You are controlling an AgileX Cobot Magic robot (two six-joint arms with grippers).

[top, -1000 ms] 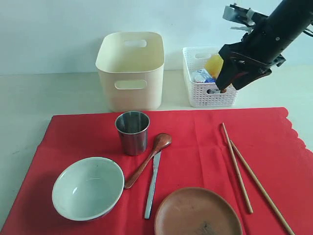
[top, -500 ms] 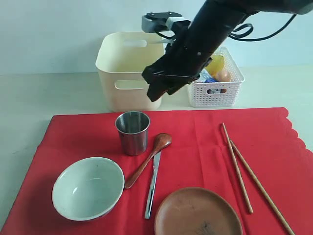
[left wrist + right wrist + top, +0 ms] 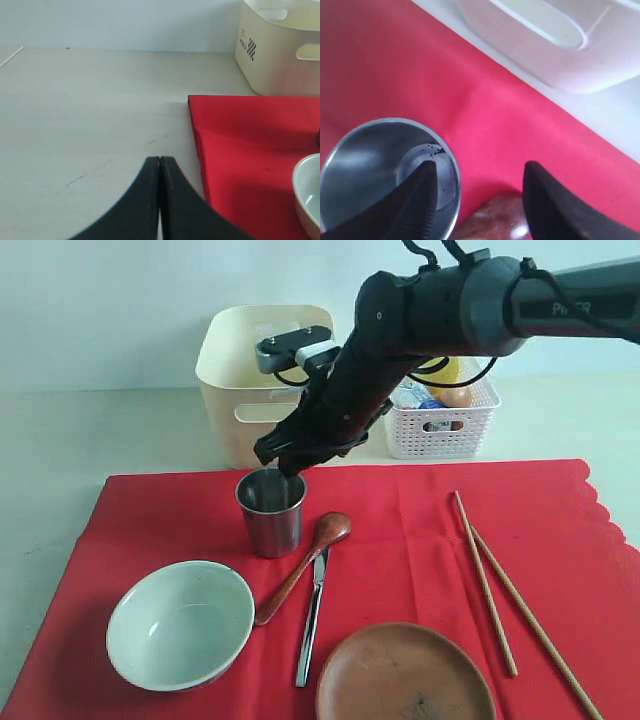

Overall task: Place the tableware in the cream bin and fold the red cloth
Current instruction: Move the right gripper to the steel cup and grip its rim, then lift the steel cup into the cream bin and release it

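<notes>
The steel cup (image 3: 270, 512) stands upright on the red cloth (image 3: 400, 530), just in front of the cream bin (image 3: 266, 385). My right gripper (image 3: 280, 462) hangs open at its rim; in the right wrist view one finger (image 3: 417, 200) is inside the cup (image 3: 365, 165) and the other is outside, above the spoon's head (image 3: 495, 220). On the cloth also lie the pale bowl (image 3: 180, 623), wooden spoon (image 3: 300, 566), knife (image 3: 312, 618), brown plate (image 3: 405, 675) and chopsticks (image 3: 500, 585). My left gripper (image 3: 160, 159) is shut and empty over bare table beside the cloth's edge (image 3: 240, 140).
A white lattice basket (image 3: 437, 400) with food items stands to the right of the cream bin, behind my right arm. The bin (image 3: 280, 45) and the bowl's rim (image 3: 309, 195) show at the side of the left wrist view.
My right arm has swung from over the white basket leftward past the cream bin and come down onto the steel cup's rim. The tableware has not moved.
</notes>
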